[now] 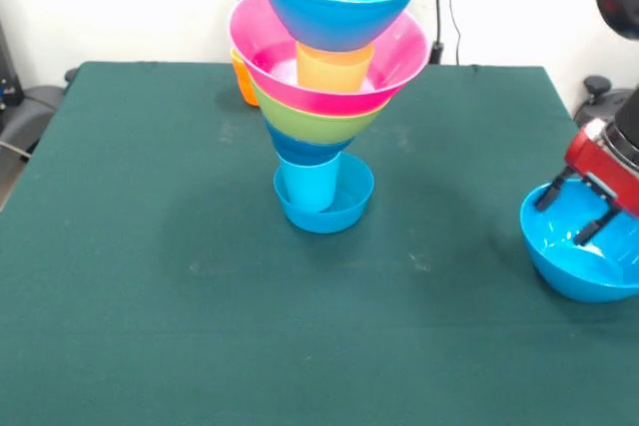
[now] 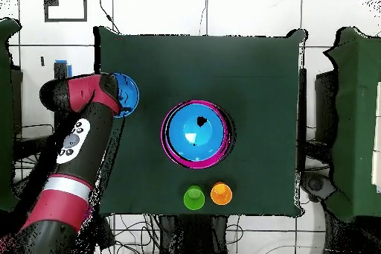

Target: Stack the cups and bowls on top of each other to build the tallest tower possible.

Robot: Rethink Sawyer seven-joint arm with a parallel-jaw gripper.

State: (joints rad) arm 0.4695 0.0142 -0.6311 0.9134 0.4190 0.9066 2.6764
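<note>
Front view: multicoloured funnel-shaped tower of plastic cups and bowls [image 1: 324, 97] stands mid-table on the green cloth [image 1: 150, 276]; black-fingered gripper [image 1: 576, 211] spread, tips inside a bright blue plastic bowl [image 1: 574, 261] at the right edge.
Overhead view: red arm [image 2: 78, 128] covers that bowl; green cup [image 2: 194, 197] and orange cup [image 2: 221, 193] stand near the tower.

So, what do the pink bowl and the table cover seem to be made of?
The pink bowl looks like glossy hard plastic: bright highlights run along its smooth rim, and the yellow cup inside casts a soft reflection. The table cover looks like matte dark green cloth or felt, probably: no shine, with faint pale scuffs.
</note>
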